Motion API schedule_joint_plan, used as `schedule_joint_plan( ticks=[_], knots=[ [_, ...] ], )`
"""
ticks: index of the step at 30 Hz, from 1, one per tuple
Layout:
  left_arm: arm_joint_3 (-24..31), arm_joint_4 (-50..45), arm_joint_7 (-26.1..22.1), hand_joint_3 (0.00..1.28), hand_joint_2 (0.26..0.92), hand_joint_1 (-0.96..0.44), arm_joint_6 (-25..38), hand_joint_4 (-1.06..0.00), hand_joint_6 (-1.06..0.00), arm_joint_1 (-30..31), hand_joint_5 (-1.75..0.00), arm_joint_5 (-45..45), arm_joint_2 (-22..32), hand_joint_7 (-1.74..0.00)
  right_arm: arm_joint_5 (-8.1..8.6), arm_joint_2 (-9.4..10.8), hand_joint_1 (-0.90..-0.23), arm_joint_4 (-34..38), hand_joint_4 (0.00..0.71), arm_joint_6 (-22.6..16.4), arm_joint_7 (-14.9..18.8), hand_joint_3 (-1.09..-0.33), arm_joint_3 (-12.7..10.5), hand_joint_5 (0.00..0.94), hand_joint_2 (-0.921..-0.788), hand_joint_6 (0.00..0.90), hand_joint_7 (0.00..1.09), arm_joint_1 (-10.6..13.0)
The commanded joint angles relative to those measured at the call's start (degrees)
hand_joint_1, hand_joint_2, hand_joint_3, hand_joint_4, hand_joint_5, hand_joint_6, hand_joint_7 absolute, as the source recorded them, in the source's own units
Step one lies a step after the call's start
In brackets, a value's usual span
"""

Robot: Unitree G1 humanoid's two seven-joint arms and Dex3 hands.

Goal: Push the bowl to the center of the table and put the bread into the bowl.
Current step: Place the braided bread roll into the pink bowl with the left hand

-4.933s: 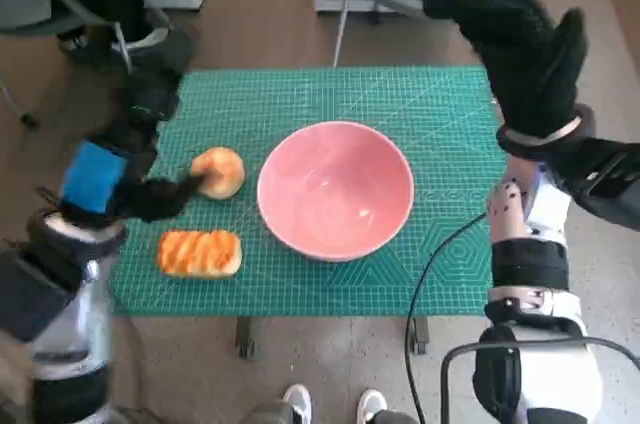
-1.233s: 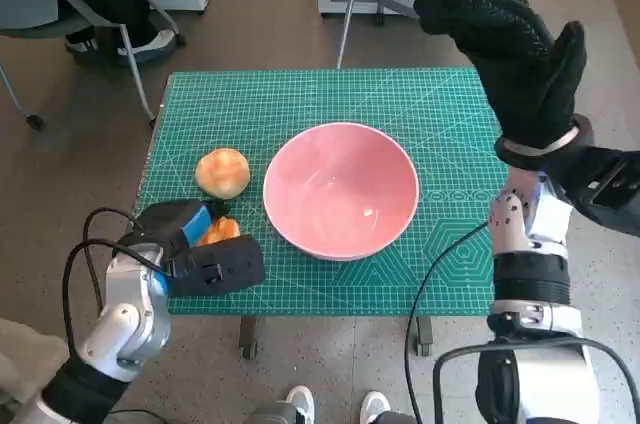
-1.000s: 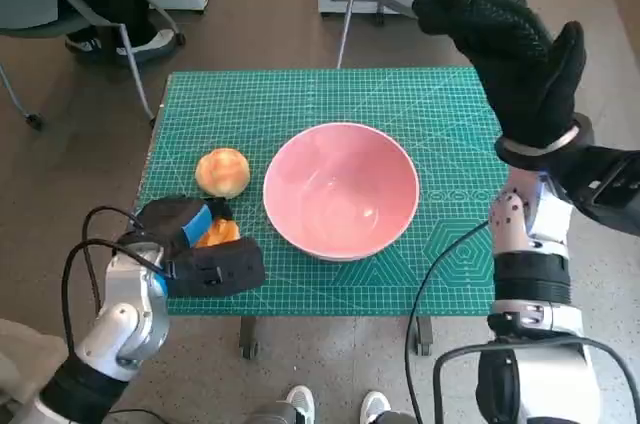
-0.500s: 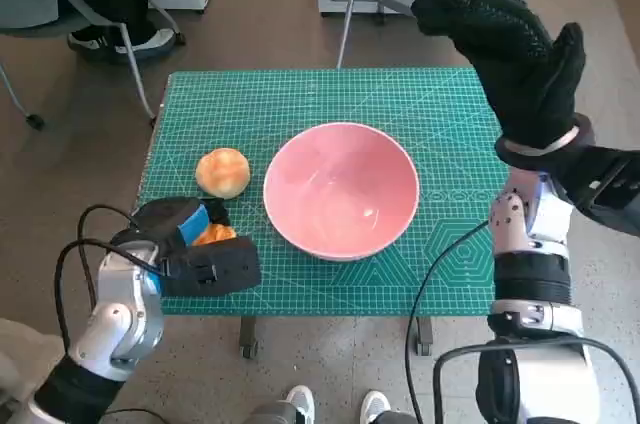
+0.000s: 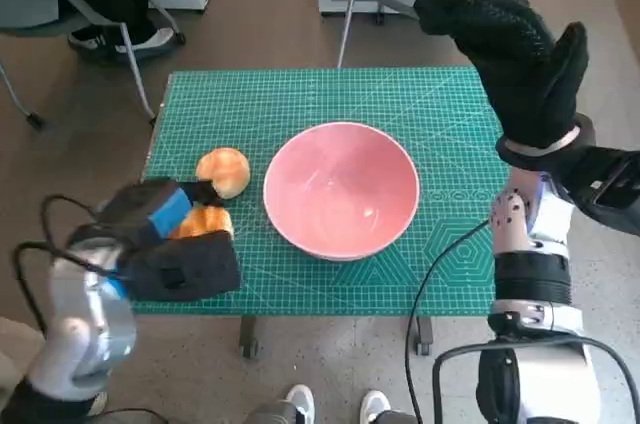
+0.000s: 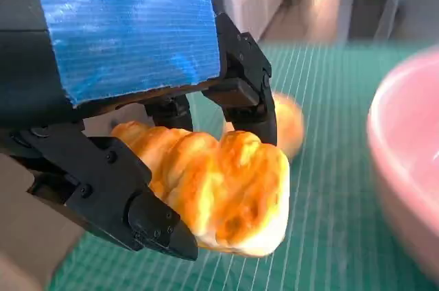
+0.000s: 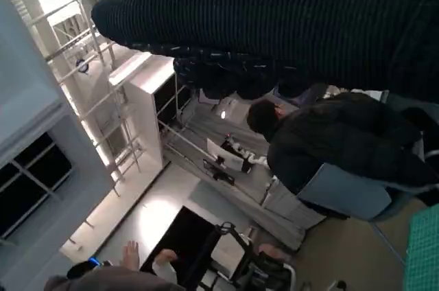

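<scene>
Green cutting mat (image 5: pixel 440 104) with a pale printed grid covers the whole small table, its corners square to the tabletop edges. At its middle sits the pink bowl (image 5: pixel 341 189), wide, glossy and smooth inside, with a rounded rim; in the left wrist view its rim (image 6: pixel 405 140) shows as a blurred pink curve beside the bread. Bare mat lies all round the bowl: a broad strip toward the far edge, a wide stretch on the robot's right, a narrower band toward the near edge.

The right hand (image 5: pixel 515 54) in its black knitted glove is raised high over the far right corner of the table, fingers bent forward and holding nothing. The right wrist view shows only the glove (image 7: pixel 288 23) as a dark ribbed band, with a seated person in dark clothes (image 7: pixel 329 147) beyond it.

The left hand (image 5: pixel 165 239), blue tape over its back, is at the near left corner of the mat and grips the bread (image 5: pixel 203 220). In the left wrist view the bread (image 6: pixel 219 191) is a long, golden-brown twisted loaf with a glazed ridged top and a paler underside, pinched between black fingers (image 6: pixel 154 226) from both sides and lifted off the mat.

A round bun (image 5: pixel 224 171), golden and smooth, lies on the mat just beyond the held bread, left of the bowl and apart from it.

A black cable (image 5: pixel 425 274) hangs over the near edge of the table on the robot's right.
</scene>
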Motion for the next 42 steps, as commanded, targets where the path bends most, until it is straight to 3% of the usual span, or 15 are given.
schedule_joint_plan(
  ticks=[1, 9, 19, 32, 42],
  knots=[
    [3.5, -5.0, -1.7, 0.07, 0.902, 0.0, -0.6, -0.73, -0.7, -2.1, -1.27, -2.0, 0.8, -0.93, 0.08, -0.2, -0.714, 0.4, 0.312, 0.4, 0.3, -0.787, 0.1, 0.001, -0.921, 0.389, 0.02, 1.1],
    [5.0, -6.7, -1.8, 0.06, 0.897, 0.0, -4.3, -0.76, -0.69, -10.8, -1.2, -4.5, 0.5, -0.99, 0.24, 0.0, -0.714, -0.2, 0.313, 0.7, 0.0, -0.788, 0.1, 0.001, -0.921, 0.391, 0.02, 1.1],
    [-1.3, -3.4, -1.6, 0.05, 0.896, 0.0, -6.8, -0.78, -0.69, -23.0, -1.16, -1.4, -3.4, -1.02, 0.44, 0.1, -0.714, -1.3, 0.314, 0.9, -0.2, -0.786, 0.1, 0.001, -0.921, 0.392, 0.02, 1.8],
    [-8.4, 7.1, 0.3, 0.05, 0.916, 0.0, -10.0, -0.73, -0.67, -30.5, -1.22, -2.3, -13.9, -1.03, 0.28, -0.4, -0.711, -3.2, 0.313, 1.2, -1.1, -0.788, 0.3, 0.0, -0.921, 0.392, 0.02, 3.1],
    [-7.9, 6.9, -0.5, 0.06, 0.92, 0.0, -10.2, -0.7, -0.66, -30.4, -1.25, -1.7, -14.9, -1.04, 0.17, -0.2, -0.71, -5.1, 0.312, 1.8, -1.9, -0.788, 0.9, 0.0, -0.921, 0.393, 0.02, 4.0]
  ],
)
